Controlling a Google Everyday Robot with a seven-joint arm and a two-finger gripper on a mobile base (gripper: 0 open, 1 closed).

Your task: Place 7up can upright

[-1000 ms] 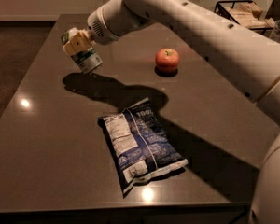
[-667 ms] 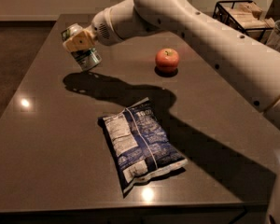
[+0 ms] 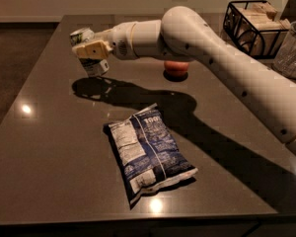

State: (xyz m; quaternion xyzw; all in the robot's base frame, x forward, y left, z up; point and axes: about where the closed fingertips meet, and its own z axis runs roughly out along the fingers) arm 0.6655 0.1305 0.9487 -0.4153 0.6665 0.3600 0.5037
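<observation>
While the white robot arm is reaching over the smooth dark table, its gripper is pinching the small round silvery 7up can with green marks.
The can is hanging tilted above the table's far left side. A crinkly blue chip bag is lying nearer, its label unreadable.

Matt plastic gripper (around shiny metal can)

Dark worktop, things scattered.
Chip bag centre, red apple behind, wire basket far right; gripper grips 7up can above the far left.
</observation>
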